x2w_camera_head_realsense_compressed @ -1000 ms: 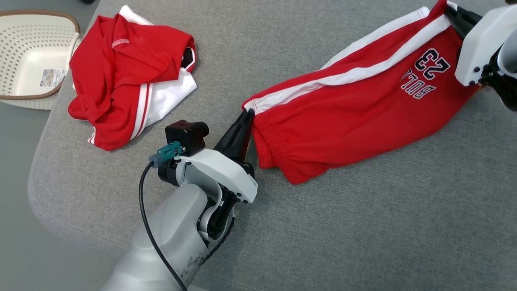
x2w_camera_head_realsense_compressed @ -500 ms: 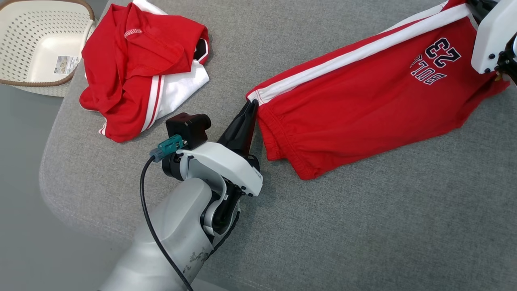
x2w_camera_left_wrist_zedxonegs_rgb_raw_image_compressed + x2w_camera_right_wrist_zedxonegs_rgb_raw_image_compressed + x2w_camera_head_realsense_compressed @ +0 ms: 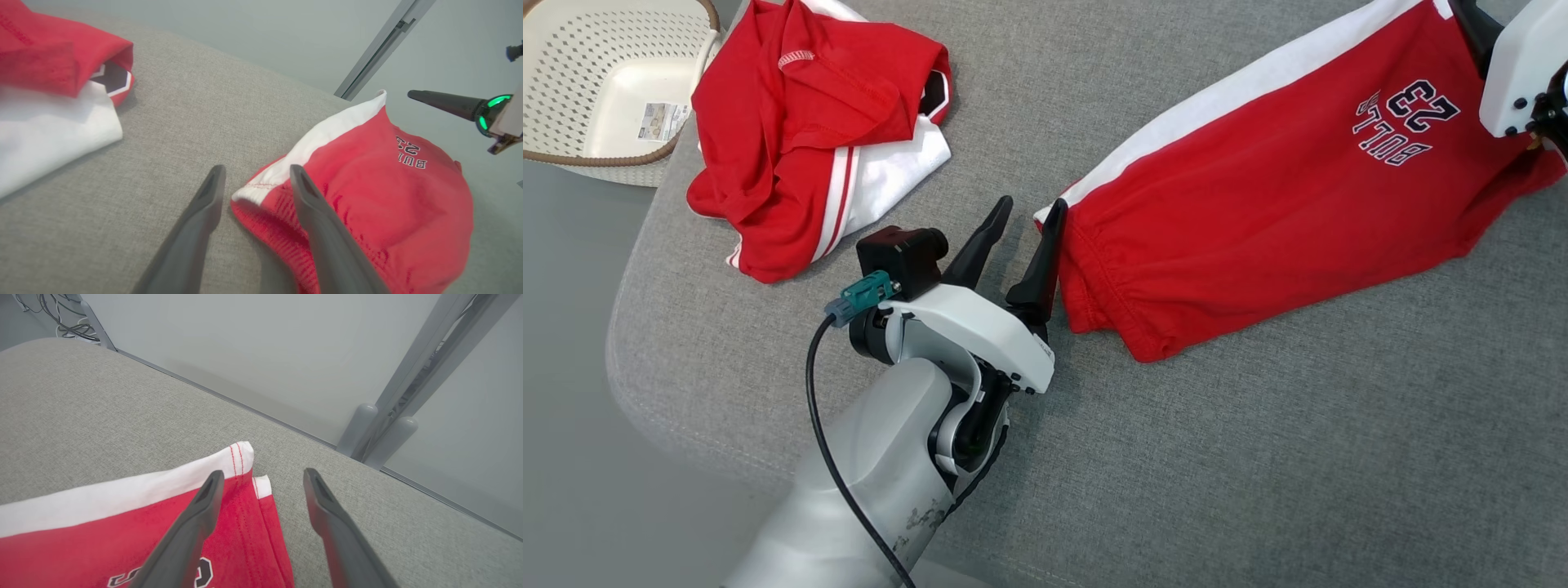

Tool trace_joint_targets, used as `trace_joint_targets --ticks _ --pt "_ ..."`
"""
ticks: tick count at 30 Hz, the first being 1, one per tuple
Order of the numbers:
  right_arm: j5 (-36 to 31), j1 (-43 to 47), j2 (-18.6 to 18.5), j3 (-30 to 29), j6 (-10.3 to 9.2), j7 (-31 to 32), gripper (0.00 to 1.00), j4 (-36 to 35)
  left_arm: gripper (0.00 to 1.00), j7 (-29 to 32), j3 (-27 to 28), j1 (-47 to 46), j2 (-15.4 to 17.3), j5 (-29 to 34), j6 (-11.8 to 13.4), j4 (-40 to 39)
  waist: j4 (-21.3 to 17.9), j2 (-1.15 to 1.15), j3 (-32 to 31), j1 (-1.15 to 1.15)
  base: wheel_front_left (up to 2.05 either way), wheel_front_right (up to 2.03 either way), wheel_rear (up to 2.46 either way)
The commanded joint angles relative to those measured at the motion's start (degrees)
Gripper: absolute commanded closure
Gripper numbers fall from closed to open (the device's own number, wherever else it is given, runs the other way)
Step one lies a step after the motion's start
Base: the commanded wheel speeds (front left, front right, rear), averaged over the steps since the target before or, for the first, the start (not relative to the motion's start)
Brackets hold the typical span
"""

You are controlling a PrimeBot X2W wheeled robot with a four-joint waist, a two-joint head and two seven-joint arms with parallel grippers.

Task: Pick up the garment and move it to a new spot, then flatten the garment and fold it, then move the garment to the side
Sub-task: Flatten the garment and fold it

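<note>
Shorts, red with a white side stripe and a dark "23" print, lie spread flat across the right half of the grey padded surface. The waistband is toward the middle and the leg hem at the far right. Left gripper sits at the waistband end with its fingers spread apart, gripping nothing. The white corner of the waistband lies loose by the inner finger. Right gripper hangs over the hem corner, its fingers likewise parted and empty, one above the red cloth and the other above bare grey fabric. Off to the left a second red-and-white garment lies crumpled. Beside it, past the surface's edge, stands a white perforated basket.
</note>
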Motion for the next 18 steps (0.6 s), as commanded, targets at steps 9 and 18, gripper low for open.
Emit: trace_joint_targets --ticks 9,18 --pt "2.56 1.55 0.34 1.25 -0.01 -4.81 0.00 0.62 0.00 -0.30 3.77 1.12 0.28 3.92 0.90 -0.13 -1.83 0.00 -3.12 0.00 0.00 0.00 0.00" --pt "5.50 8.26 -0.58 0.56 -0.01 -16.22 0.00 -2.76 0.00 -0.19 13.75 7.84 0.26 19.43 1.21 -5.61 -6.04 0.00 -9.99 0.00 0.00 0.00 0.00"
